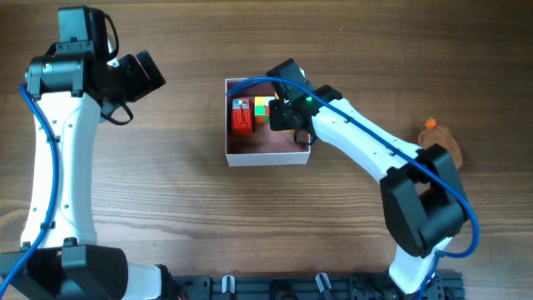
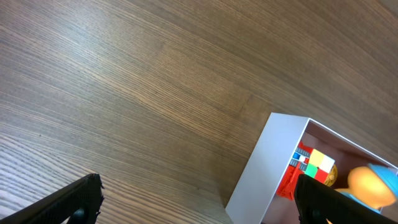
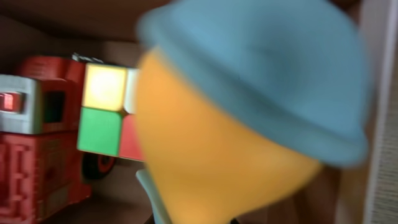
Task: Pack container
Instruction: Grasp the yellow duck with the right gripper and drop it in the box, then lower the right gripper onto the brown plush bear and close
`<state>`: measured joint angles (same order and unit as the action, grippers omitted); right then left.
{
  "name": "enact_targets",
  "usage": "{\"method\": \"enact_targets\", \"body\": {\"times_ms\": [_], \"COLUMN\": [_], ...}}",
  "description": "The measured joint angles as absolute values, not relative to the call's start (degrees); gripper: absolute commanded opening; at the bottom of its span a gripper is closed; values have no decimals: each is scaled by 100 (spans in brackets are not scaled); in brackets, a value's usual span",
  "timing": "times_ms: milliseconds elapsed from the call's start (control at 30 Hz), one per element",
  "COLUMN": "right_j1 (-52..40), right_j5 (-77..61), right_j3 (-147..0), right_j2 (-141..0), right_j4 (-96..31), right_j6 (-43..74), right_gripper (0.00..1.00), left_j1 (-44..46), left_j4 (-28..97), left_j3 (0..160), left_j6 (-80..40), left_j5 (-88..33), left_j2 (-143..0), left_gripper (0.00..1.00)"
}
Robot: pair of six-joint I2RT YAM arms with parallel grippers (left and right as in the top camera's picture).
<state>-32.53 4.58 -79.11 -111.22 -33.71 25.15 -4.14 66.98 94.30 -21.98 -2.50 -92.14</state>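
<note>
The container, a white-walled square box with a pink inside, stands mid-table and also shows in the left wrist view. Inside lie a red toy truck and a colour cube. My right gripper hangs over the box's right half, shut on an orange toy figure with a blue hat. The figure fills the right wrist view and hides the fingers. My left gripper is open and empty, far left of the box.
A brown and orange object lies on the wooden table to the right, beside the right arm's elbow. The box's right wall is close beside the held toy.
</note>
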Motion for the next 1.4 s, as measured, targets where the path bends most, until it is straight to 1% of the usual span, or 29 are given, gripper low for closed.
{"method": "enact_targets", "body": {"times_ms": [33,100,133,167,200,467,600,667,733,833,967,1033,1100,1167,1233,1300,1367,1400], "right_j1": [-3245,-3223,-3183,-3159,-3144,-3063,-3063,-3063,-3063,-3063,-3063,-3063,-3063,-3028,-2893,-2504,-1881,-1280], "right_j5": [454,451,449,440,432,429,427,427,425,427,427,443,548,707,926,1186,1330,1380], "right_j3": [-7913,-7911,-7911,-7913,-7913,-7913,-7913,-7913,-7918,-8058,-8486,-8731,-8901,-9074,-9231,-9301,-9343,-9356], "right_j2": [-11179,-11231,-11251,-11251,-11251,-11251,-11251,-11251,-11238,-11142,-10888,-10665,-10398,-10073,-9657,-9100,-8667,-8423], "right_j4": [-3382,-3428,-3468,-3481,-3474,-3465,-3457,-3441,-3444,-3496,-3774,-3979,-4270,-4576,-4998,-5697,-6353,-6849], "right_j6": [2539,2554,2574,2539,2550,2434,2349,2322,2263,2180,2108,2067,2056,2110,2204,2528,2989,3343], "right_gripper": [25,40,42,50,52,54,67,69,75,78,78,83,90,93,99,100,100,100], "left_j1": [-414,-414,-414,-414,-414,-414,-414,-414,-414,-414,-414,-414,-414,-414,-414,-414,-414,-414], "left_j4": [6689,6687,6687,6685,6687,6687,6687,6687,6687,6687,6687,6685,6685,6685,6685,6685,6678,6681], "left_j3": [9430,9430,9430,9430,9430,9430,9430,9430,9430,9430,9430,9430,9430,9430,9430,9430,9430,9430], "left_j6": [-2198,-2198,-2198,-2198,-2198,-2198,-2198,-2198,-2198,-2198,-2198,-2198,-2198,-2198,-2198,-2198,-2198,-2198], "left_j5": [-250,-250,-250,-250,-250,-250,-250,-250,-250,-250,-250,-250,-250,-250,-250,-252,-252,-250], "left_j2": [-9214,-9214,-9214,-9214,-9214,-9214,-9214,-9214,-9214,-9214,-9214,-9214,-9214,-9214,-9214,-9214,-9214,-9214], "left_gripper": [100,100,100,100,100,100,100,100,100,100,100,100,100,100,100,100,100,100]}}
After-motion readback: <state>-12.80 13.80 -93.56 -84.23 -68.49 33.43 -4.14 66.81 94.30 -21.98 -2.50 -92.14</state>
